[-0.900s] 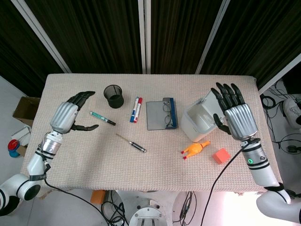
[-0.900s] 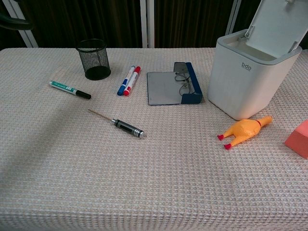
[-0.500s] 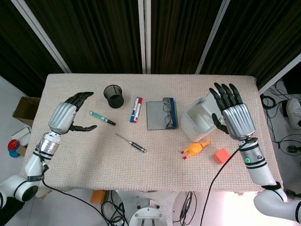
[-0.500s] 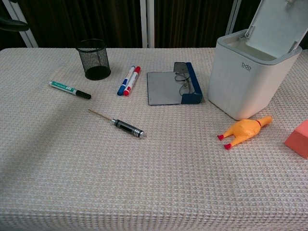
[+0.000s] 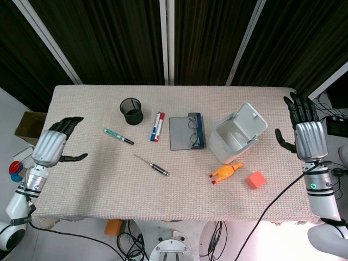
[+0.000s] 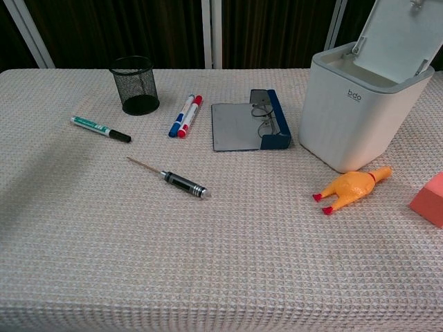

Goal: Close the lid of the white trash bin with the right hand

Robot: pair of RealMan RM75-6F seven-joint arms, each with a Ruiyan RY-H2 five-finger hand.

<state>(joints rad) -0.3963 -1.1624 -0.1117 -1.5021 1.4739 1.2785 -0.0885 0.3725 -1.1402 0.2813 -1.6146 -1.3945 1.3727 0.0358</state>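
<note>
The white trash bin (image 5: pixel 235 140) stands right of the glasses case (image 5: pixel 186 132), its lid (image 5: pixel 248 118) raised. The right hand (image 5: pixel 305 136) hovers well right of the bin at the table edge, fingers spread, empty. The left hand (image 5: pixel 51 147) hangs far left of the bin, likewise spread and empty.

A white trash bin (image 6: pixel 353 117) stands on a beige waffle-textured surface (image 6: pixel 228 263). Nearby lie an orange rubber chicken (image 6: pixel 349 188) with red feet, a coral-pink block (image 6: pixel 429 200) and a black mesh cup (image 6: pixel 134 85). Two markers (image 6: pixel 184 115) have blue and red caps.

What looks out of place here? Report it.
The white plastic trash bin stands with its flip lid open, while the right hand hovers off to the side, apart from it. Nothing is spilled or damaged.
</note>
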